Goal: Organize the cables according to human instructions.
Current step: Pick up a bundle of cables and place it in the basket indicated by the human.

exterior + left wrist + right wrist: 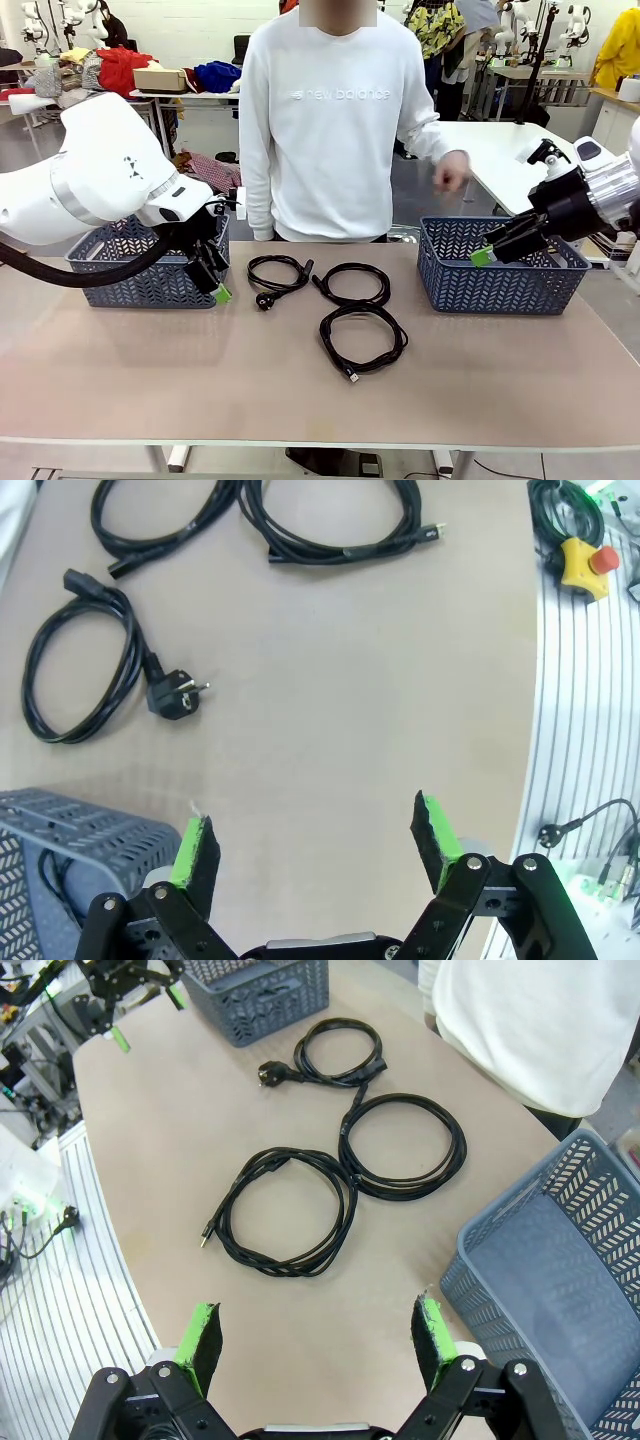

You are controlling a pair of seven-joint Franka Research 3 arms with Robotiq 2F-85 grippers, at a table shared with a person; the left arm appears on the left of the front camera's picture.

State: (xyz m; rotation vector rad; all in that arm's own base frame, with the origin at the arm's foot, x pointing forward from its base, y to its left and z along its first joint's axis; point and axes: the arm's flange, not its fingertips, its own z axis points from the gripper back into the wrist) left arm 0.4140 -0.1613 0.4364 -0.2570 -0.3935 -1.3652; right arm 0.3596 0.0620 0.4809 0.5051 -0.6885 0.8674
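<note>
Three coiled black cables lie mid-table. The cable with a chunky plug (277, 274) (78, 680) (335, 1052) is far left, a second coil (352, 284) (165, 520) (405, 1145) sits beside it, and a third coil with a small connector (362, 340) (330, 525) (280, 1210) lies nearest. My left gripper (213, 273) (315, 830) hangs open and empty in front of the left basket (125, 270) (70, 830); a dark cord (47, 875) shows inside that basket. My right gripper (490, 246) (315, 1325) is open and empty over the near-left rim of the right basket (500, 275) (560, 1270).
A person in a white sweatshirt (330, 120) stands at the far edge, one hand (452, 172) raised above the right basket. A yellow emergency-stop box (580, 560) lies on the ribbed strip beside the table. Bare tabletop stretches in front of the cables.
</note>
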